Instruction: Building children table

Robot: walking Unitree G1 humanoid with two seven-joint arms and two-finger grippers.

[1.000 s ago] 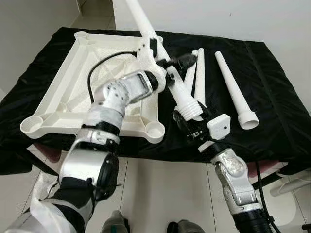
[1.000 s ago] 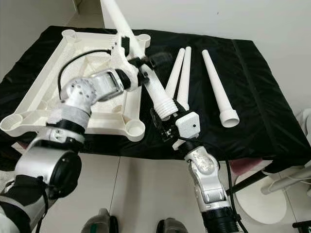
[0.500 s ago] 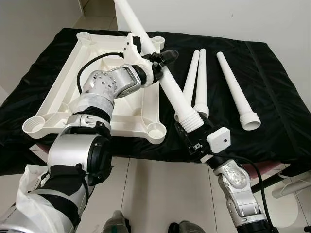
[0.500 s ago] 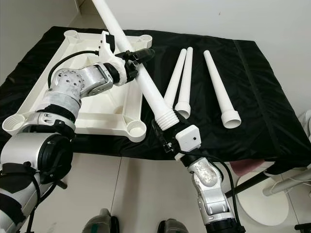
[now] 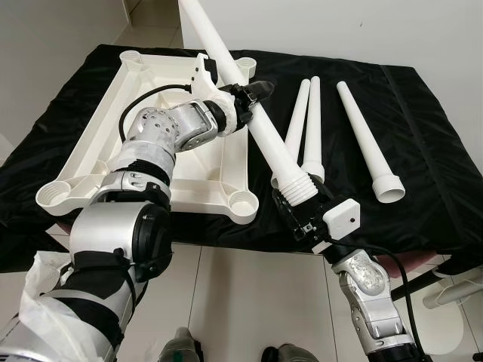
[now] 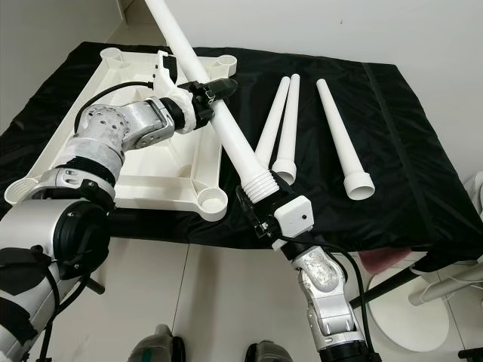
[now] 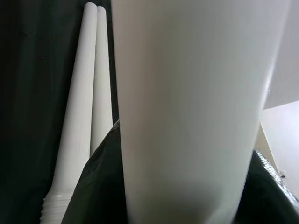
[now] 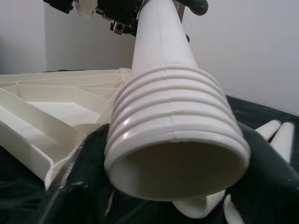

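My left gripper [image 5: 253,102] reaches forward, fingers clamped mid-shaft on the long white tapered plastic leg [image 5: 249,113]. My right gripper [image 5: 298,204] reaches up, fingers clamped at its threaded end. The leg's long axis slants from near-right up to far-left, above the black-draped worktop [image 5: 430,151], beside the upturned white plastic tabletop [image 5: 98,143].

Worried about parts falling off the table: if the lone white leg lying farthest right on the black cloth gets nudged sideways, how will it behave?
The lone leg is a round, tapered tube, so it would probably roll, curving around its narrow end rather than straight. Its open hollow end suggests it is light and easily shifted. The black cloth may damp rolling somewhat.
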